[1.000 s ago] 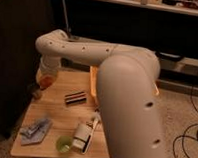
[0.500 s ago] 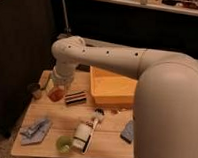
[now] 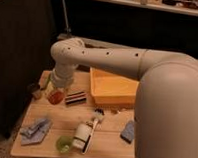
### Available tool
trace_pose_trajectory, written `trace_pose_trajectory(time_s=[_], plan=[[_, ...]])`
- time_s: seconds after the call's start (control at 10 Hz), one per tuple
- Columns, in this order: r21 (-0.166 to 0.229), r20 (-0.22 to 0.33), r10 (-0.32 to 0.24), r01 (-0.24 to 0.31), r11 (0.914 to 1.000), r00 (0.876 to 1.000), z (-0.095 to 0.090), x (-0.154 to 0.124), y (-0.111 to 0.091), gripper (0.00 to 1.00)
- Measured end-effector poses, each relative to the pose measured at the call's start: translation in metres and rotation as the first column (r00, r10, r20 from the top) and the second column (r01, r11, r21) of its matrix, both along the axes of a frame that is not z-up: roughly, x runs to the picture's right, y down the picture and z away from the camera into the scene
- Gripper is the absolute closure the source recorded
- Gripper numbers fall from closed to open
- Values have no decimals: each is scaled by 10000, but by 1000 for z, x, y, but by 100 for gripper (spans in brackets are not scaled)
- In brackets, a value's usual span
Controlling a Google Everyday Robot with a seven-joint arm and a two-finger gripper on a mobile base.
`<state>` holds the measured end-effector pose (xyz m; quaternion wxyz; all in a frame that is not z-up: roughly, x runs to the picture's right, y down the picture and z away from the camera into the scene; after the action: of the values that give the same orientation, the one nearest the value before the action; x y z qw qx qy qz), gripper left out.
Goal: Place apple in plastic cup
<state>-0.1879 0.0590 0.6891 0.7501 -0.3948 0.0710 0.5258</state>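
The apple point(image 3: 55, 97), small, round and orange-red, sits at the tip of my gripper point(image 3: 55, 92) over the left part of the wooden table point(image 3: 106, 144). The gripper hangs down from the white wrist and is shut on the apple, well above the tabletop. The plastic cup point(image 3: 64, 144), translucent yellowish-green, stands upright near the table's front edge, well in front of the gripper and slightly to its right. The cup's inside shows nothing in it.
A white bottle with a dark label point(image 3: 83, 135) lies right beside the cup. A striped block point(image 3: 75, 97) lies next to the apple. An orange tray point(image 3: 114, 89) fills the back right. A blue cloth point(image 3: 36, 129) lies front left, a blue sponge point(image 3: 128, 130) front right.
The arm has swung from the table's left edge toward the middle, and the gripper with the apple has moved right and slightly forward.
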Motion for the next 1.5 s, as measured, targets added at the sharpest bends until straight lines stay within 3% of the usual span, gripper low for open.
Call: trace_pose_trajectory(time_s=[0.4, 0.6, 0.9, 1.1, 1.3, 1.5], plan=[[18, 18, -56, 56, 10000, 10000, 0, 0, 2, 100], [135, 72, -61, 60, 9999, 10000, -11, 0, 19, 100], [425, 219, 149, -159, 9990, 9996, -55, 1, 81, 100], [455, 164, 276, -284, 9986, 9995, -73, 14, 117, 100], [228, -212, 366, -361, 9991, 9991, -80, 31, 144, 100], [-323, -452, 547, -562, 9979, 9975, -75, 48, 149, 100]])
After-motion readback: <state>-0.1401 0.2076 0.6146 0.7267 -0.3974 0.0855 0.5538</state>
